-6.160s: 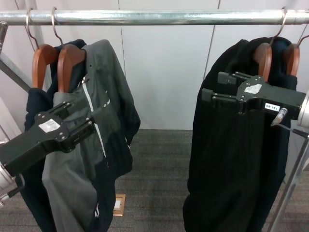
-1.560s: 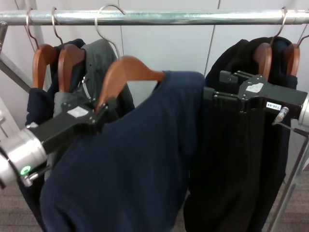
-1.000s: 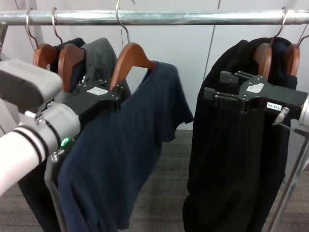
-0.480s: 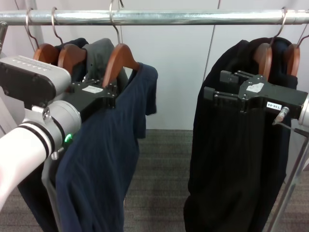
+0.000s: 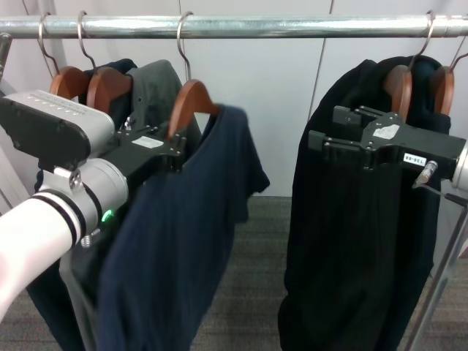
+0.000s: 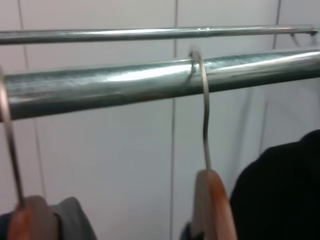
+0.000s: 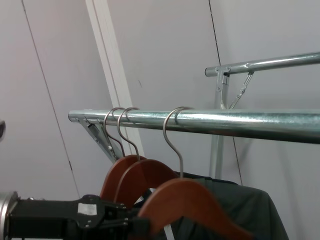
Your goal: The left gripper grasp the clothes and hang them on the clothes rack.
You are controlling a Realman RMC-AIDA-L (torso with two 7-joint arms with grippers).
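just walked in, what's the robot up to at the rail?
The left gripper is at the wooden hanger of the clothes, a navy shirt, just below the clothes rack. The hanger's hook is over the rail, as the left wrist and right wrist views also show, next to a grey jacket. The gripper has not let go of the hanger yet. The right gripper is idle in front of the black garments on the right.

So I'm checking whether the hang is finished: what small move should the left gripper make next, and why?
Probably open and back away. The clothes hang from a hook already looped over the clothes rack, also visible in the right wrist view, while the left gripper holds the hanger's shoulder.
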